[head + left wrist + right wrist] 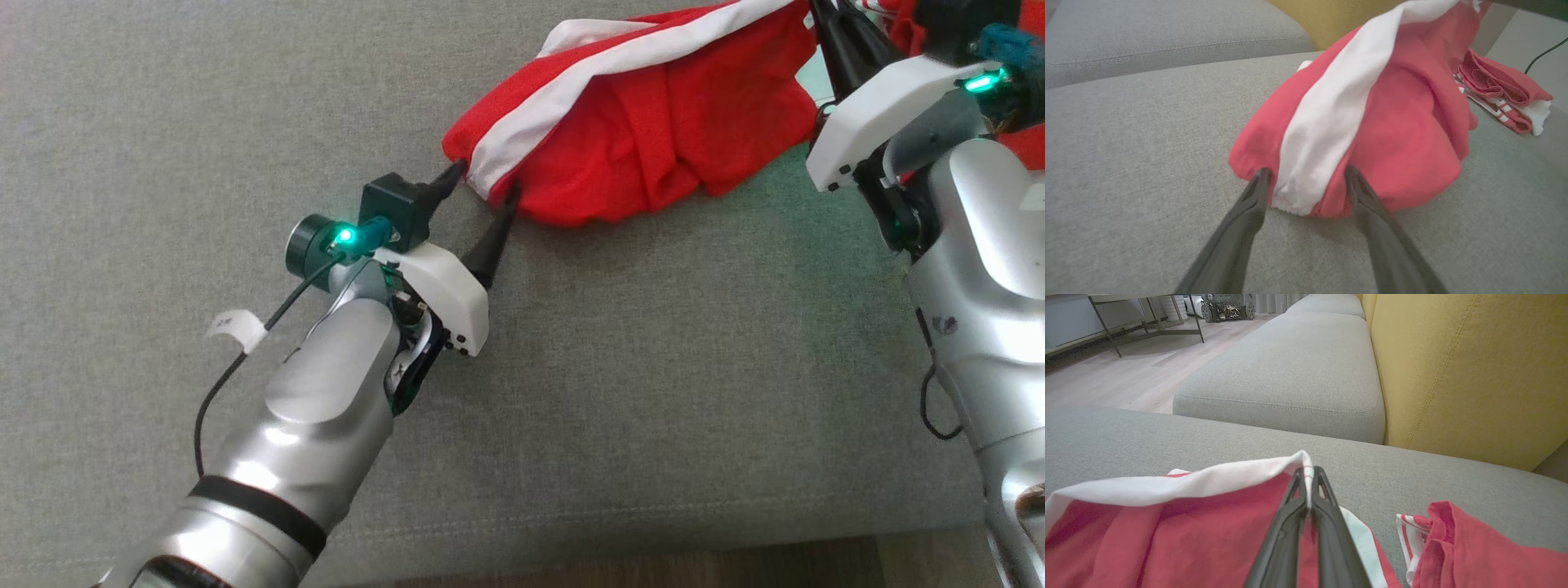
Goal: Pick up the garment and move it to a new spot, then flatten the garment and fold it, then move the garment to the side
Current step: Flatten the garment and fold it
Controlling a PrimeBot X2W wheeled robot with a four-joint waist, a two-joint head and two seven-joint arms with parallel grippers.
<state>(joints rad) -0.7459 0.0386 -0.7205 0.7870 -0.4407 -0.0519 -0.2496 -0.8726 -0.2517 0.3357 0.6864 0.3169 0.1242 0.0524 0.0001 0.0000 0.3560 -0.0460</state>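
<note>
Garment lies bunched on the grey cushion, one end raised off it. Right gripper is clamped on the white hem. Left gripper stands open, fingers straddling the corner resting on the cushion. Advised: close fully on that corner before lifting, then draw both ends apart level.

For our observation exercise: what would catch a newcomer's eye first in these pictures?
A red garment with a white stripe, heaped on the grey sofa. The right gripper is shut on its raised white edge; the left gripper, fingers open, straddles its lower corner.
</note>
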